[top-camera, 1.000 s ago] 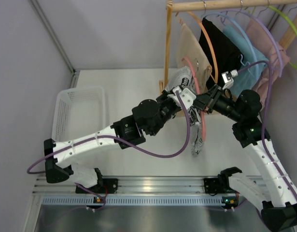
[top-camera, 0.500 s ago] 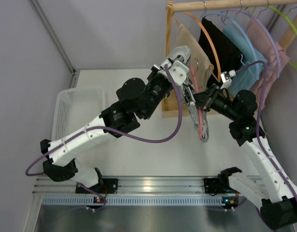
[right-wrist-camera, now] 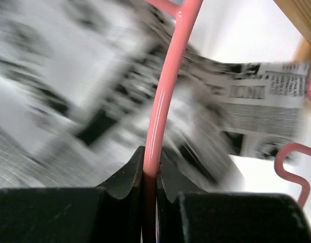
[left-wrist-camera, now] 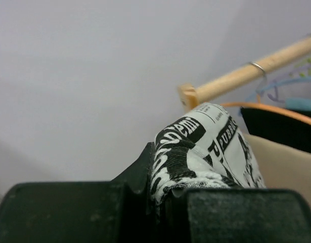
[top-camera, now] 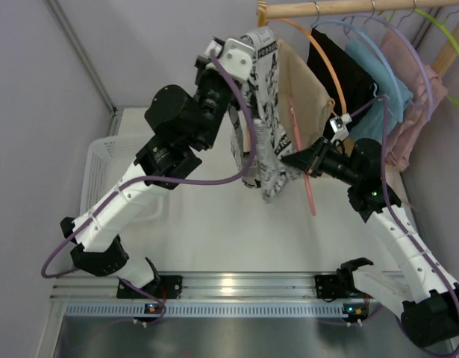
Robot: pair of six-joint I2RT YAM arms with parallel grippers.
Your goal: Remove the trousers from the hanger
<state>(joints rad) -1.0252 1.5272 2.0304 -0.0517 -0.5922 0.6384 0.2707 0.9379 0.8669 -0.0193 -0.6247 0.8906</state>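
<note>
The black-and-white newsprint trousers [top-camera: 260,127] hang from my left gripper [top-camera: 248,41], which is raised high near the wooden rail and shut on a bunched fold of the trousers [left-wrist-camera: 206,147]. In the left wrist view, the cloth fills the narrow gap of the left gripper [left-wrist-camera: 163,190]. The right gripper [top-camera: 292,160] is shut on the pink hanger [top-camera: 310,198], whose rod [right-wrist-camera: 168,96] runs up between its jaws [right-wrist-camera: 151,174]. The trousers' lower end hangs just left of the hanger. Whether it still touches the hanger cannot be told.
A white basket [top-camera: 117,168] sits on the table at the left. The wooden rack [top-camera: 341,7] at the back right carries beige [top-camera: 307,101], black [top-camera: 345,74], blue [top-camera: 378,82] and pink [top-camera: 412,86] garments on coloured hangers, close behind both grippers.
The left arm has risen up and to the left, drawing the trousers up off the pink hanger. The right gripper has kept its hold on the hanger and shifted slightly left.
</note>
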